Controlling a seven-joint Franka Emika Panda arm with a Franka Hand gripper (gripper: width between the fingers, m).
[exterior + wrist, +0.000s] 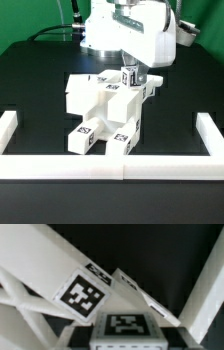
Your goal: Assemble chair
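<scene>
You have most of the chair (100,108) joined on the table (40,80); the fingers (136,70) appear narrowly closed on a tagged piece (129,76) resting on the chair.

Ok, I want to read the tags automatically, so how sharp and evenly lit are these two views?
Exterior view: the white chair and arm glare bright against the black table, tags small. Wrist view: the chair's tags fill the frame and look mostly sharp, edges clear.
</scene>
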